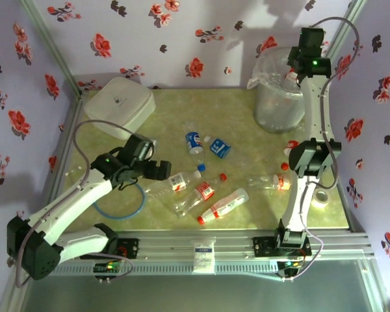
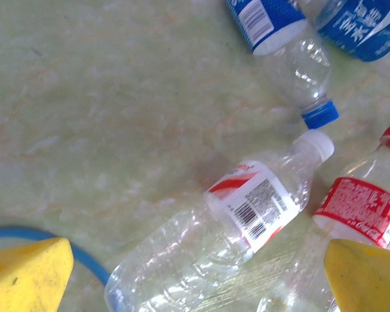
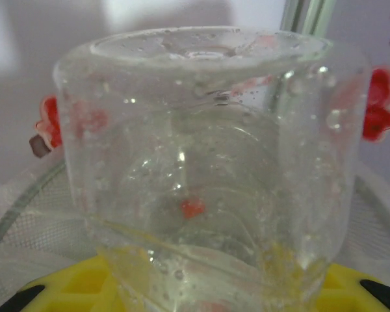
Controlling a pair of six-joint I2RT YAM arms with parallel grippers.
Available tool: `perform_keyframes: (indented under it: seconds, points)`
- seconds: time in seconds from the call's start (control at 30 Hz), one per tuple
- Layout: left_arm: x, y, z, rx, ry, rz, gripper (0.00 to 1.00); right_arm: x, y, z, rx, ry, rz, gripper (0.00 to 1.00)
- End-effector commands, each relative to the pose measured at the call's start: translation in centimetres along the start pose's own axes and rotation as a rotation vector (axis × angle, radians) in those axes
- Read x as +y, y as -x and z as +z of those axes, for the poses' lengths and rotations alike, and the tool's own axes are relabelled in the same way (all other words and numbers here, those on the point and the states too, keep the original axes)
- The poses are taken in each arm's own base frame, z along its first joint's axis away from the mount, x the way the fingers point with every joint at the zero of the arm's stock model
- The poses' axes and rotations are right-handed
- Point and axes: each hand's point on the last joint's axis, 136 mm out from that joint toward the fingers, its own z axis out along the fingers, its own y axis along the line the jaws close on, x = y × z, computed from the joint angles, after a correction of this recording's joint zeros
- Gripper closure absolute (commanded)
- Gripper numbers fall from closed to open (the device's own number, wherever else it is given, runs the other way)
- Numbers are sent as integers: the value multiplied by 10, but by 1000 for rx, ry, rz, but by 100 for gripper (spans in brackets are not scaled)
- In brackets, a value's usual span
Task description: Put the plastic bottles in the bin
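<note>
Fig.: R jaws clenched on a clear bottle [image 3: 208,162], held over the bin [image 1: 273,114] at far-R corner of the bench [image 1: 169,110]. L jaws fully released, hovering above a white-capped bottle [image 2: 247,211] lying mid-bench; other bottles [image 1: 224,206] lie nearby. Tip: centre R bottle well inside rim before release, so it can't snag liner or bounce out.

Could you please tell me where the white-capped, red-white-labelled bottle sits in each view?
Top external: white-capped bottle lies by the left gripper, left of centre.
Left wrist: same bottle lower centre, cap up-right.
Right wrist: faces a clear bottle instead.
Shared landmark: the blue-label bottle, past its cap.
</note>
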Motion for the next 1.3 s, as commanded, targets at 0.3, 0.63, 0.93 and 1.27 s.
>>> perform_keyframes:
  seconds: [0.3,0.63,0.93,1.27]
  points:
    - [11,-17,1,63,73,29,0,17,-96,57,316,92,-27,67]
    - [4,-13,7,92,74,79,0,12,-156,72,513,84,-86,46]
    - [-5,-22,-5,95,31,163,0,11,-143,66,478,81,-75,20]
    - [-6,-42,10,189,50,238,0,1,-48,-6,228,56,-57,1]
